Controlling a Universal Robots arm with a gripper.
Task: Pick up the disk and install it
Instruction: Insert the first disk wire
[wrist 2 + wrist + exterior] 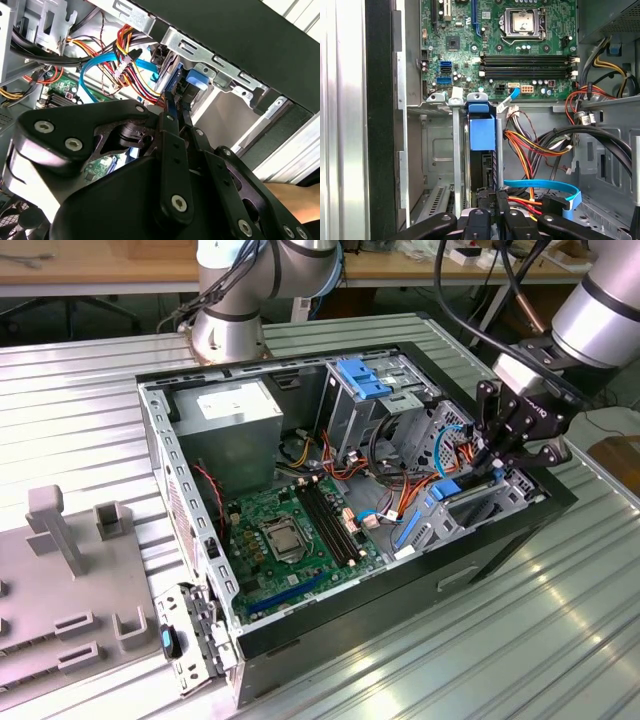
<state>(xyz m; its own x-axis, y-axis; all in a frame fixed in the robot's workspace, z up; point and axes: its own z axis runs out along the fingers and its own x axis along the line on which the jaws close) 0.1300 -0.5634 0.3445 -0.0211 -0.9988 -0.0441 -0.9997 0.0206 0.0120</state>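
- Exterior view: we see an open computer case point(400, 590) lying on a ribbed metal table point(560, 640). The gripper point(490, 472) is lowered into the case at the exterior view's right, about mid-height of the frame.
- The disk point(446, 489) stands on edge just under the gripper. It sits in the grey drive cage point(495, 505) against the case's black wall, right of centre in the frame.
- There it shows as a bright blue carrier piece with a dark strip behind it (the cage hides its broad faces).
- In the first wrist view the disk point(482, 132) appears as a thin slab seen edge-on. It has a bright blue tab at the end toward the motherboard point(520, 45), and a dark narrow edge runs from that tab to the gripper point(493, 197).
- It sits between two grey metal rails of the drive cage point(440, 150). Beside it are a bundle of red, orange and yellow cables point(530, 145) and a flat blue cable point(545, 186).
- The jaws stand close together, pinched on the disk's near end. In the second wrist view the gripper point(178, 107) shows two slim black fingers point(170, 135) meeting at the blue carrier.
- The grey power supply point(235, 415) lies toward the upper left of the case in the exterior view, well apart from the disk.
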